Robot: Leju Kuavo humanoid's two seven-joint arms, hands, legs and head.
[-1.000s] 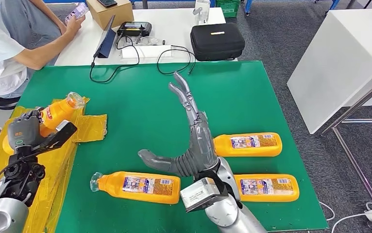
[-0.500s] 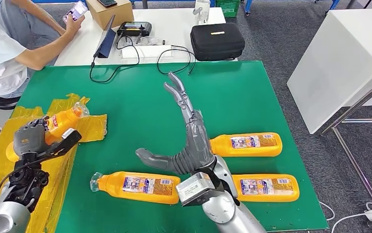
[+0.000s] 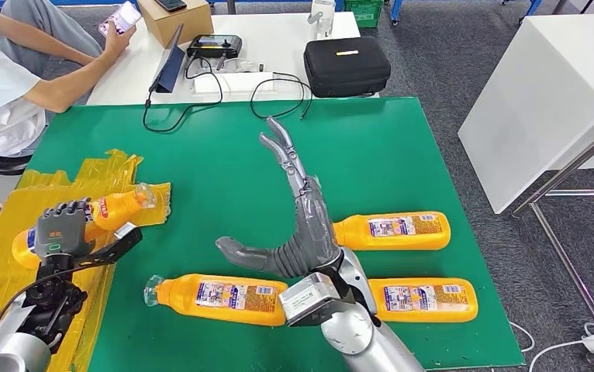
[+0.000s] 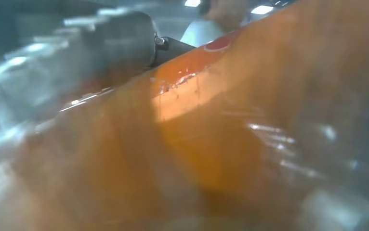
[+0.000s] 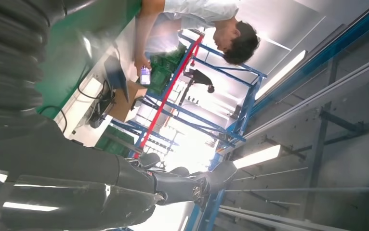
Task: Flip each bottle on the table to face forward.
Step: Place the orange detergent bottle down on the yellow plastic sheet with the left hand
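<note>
My left hand point(image 3: 60, 229) grips an orange bottle point(image 3: 112, 211) over the yellow plastic sheet point(image 3: 15, 263) at the table's left edge; the bottle lies low, its clear cap toward the table's middle. Up close, the orange bottle point(image 4: 211, 125) is pressed against that hand's fingers point(image 4: 96, 43). Three more orange bottles lie label-up on the green mat point(image 3: 201, 147): one at front centre point(image 3: 220, 297), one at front right point(image 3: 426, 299), one behind it point(image 3: 395, 231). My right hand point(image 3: 302, 213) is raised above the mat, fingers spread and holding nothing; its fingers point(image 5: 173, 185) show spread against the ceiling.
A person point(image 3: 7, 70) sits at the back left holding a phone point(image 3: 120, 17). Behind the mat a white table carries a black case point(image 3: 347, 65), cables, a controller point(image 3: 213, 46) and a cardboard box point(image 3: 171, 17). A white cabinet point(image 3: 546, 93) stands to the right.
My left hand has lowered the bottle from a raised tilt to nearly flat and carried it toward the front edge. My right hand drifted slightly left, staying spread.
</note>
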